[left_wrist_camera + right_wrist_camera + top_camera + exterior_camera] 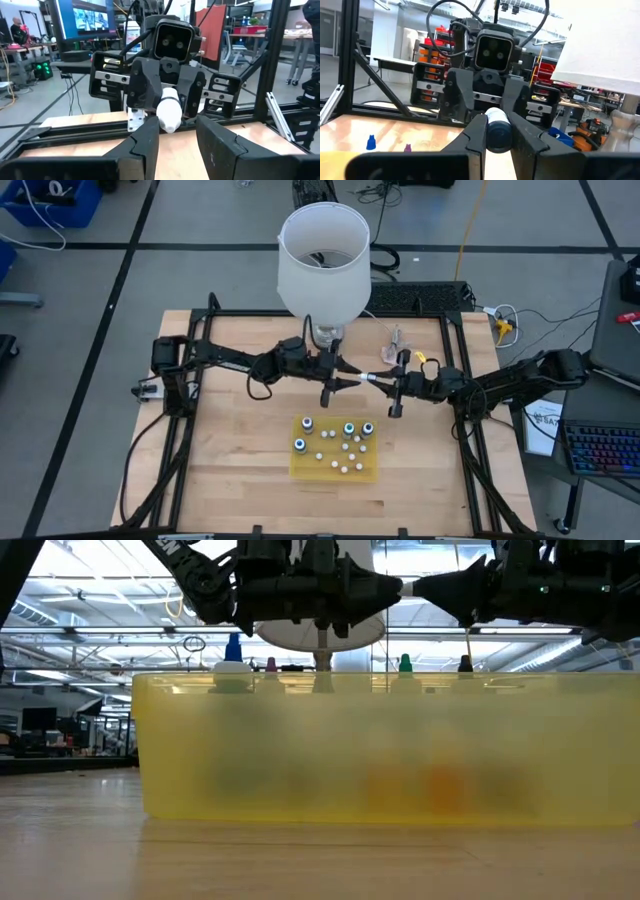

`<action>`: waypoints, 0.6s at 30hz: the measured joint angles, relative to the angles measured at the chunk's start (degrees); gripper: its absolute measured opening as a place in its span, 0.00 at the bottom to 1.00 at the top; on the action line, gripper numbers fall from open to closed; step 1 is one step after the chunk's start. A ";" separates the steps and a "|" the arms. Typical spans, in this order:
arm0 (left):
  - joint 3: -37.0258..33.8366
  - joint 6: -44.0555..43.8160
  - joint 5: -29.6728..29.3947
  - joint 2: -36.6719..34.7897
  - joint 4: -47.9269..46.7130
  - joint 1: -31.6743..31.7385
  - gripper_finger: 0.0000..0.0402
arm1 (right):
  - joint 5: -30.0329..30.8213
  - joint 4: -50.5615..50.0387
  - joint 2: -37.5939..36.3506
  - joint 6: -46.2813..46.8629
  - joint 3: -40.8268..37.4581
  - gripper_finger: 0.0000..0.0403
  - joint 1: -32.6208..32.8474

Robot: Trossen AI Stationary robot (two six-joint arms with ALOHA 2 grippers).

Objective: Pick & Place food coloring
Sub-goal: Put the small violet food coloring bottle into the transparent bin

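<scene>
Right claw (496,122) pinching one food coloring bottle (498,131) level in mid-air, pale cap outward. At 9 o'clock my left claw (177,125), spread, fingertips flanking that cap. At 6 o'clock, down on the table: yellow tray (300,470) holding the other bottles (348,429)

We are observing a light wooden bench (240,470) framed by black rails. We are seeing a translucent yellow tray (298,469) sitting directly on it, toward the front middle. A lamp with a white shade (322,255) is standing at the back middle. Just right of the lamp a small pale object (396,340) is lying on the wood.
</scene>
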 joint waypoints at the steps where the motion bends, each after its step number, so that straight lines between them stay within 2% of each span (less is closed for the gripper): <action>1: 0.00 0.00 -0.10 0.00 0.10 -0.15 0.33 | -0.03 0.03 0.00 0.00 0.00 0.12 0.00; 4: 0.00 -0.03 -1.48 0.00 0.31 -0.42 0.33 | 0.03 -0.10 0.02 0.61 0.00 0.12 -0.02; 8: 0.00 -0.14 -6.10 0.00 0.53 -1.04 0.33 | 0.01 -0.05 0.02 0.76 0.00 0.12 -0.02; 12: 0.02 -0.21 -6.99 0.00 0.53 -1.62 0.33 | 0.01 0.31 0.00 0.83 0.00 0.12 -0.02; 18: 0.04 -1.07 -7.96 0.00 0.51 -1.72 0.41 | -0.01 0.30 0.02 0.79 0.00 0.12 -0.02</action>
